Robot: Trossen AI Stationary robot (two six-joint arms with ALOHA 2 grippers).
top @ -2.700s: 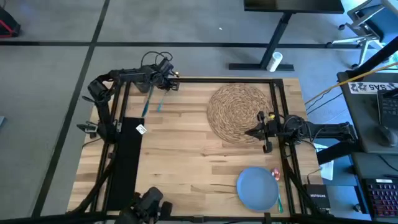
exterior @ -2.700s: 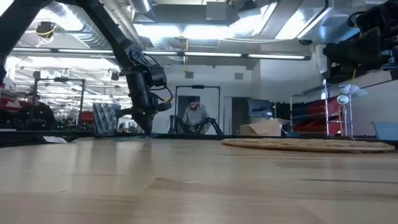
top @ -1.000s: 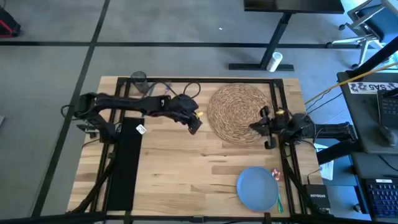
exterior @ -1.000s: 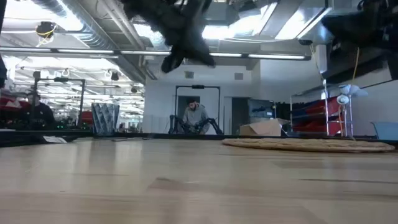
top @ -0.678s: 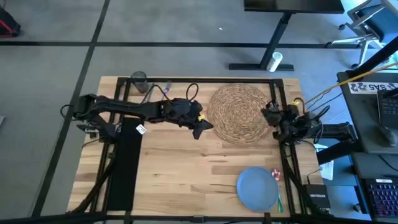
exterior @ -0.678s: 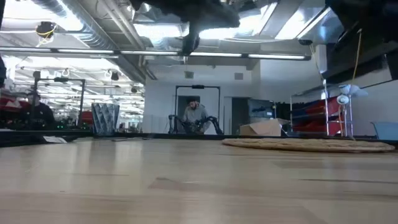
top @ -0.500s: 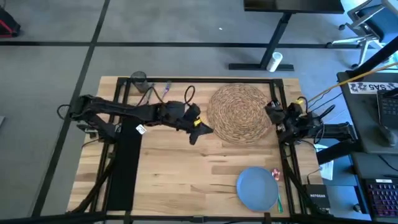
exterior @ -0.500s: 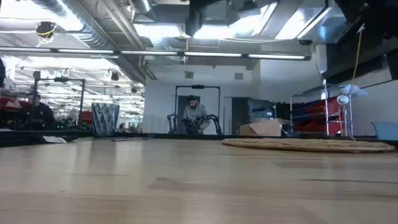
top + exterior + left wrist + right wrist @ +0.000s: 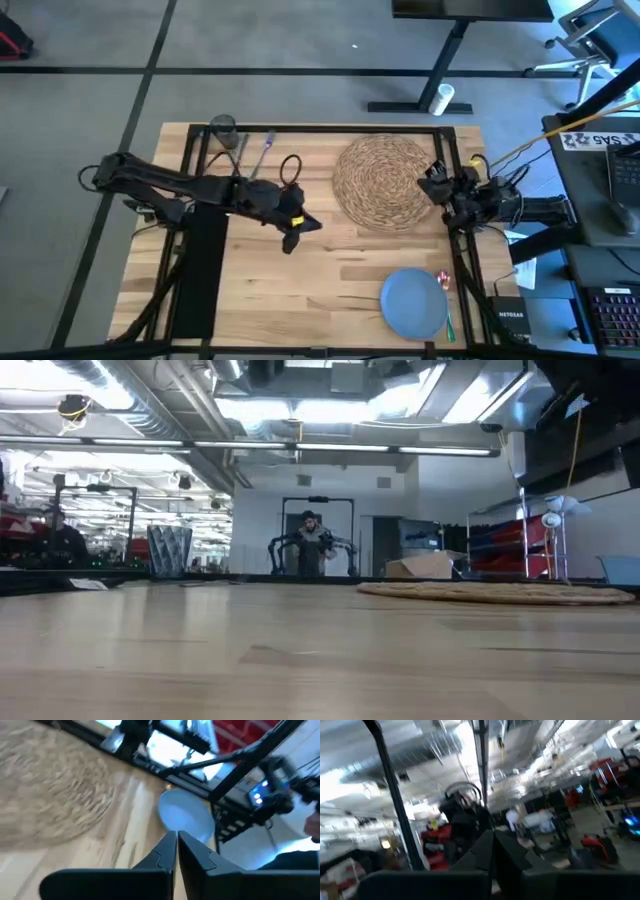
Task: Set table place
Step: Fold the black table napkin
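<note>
Round woven straw placemat [image 9: 386,183] lies flat on the light plank table [image 9: 330,270], blue plate [image 9: 413,303] well apart from it, left gripper [image 9: 292,240] pinched empty beside it, right gripper [image 9: 432,182] closed at its rim.

Bare table [image 9: 300,660], woven placemat [image 9: 497,592] lying flat (far right), a person [image 9: 311,545] standing beyond

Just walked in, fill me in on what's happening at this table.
The robot is setting a place, and little is laid yet. The woven placemat lies bare, with the blue plate near the table's front edge. The left pincer hangs empty and shut over mid-table. The right pincer waits, shut, by the placemat's edge.
</note>
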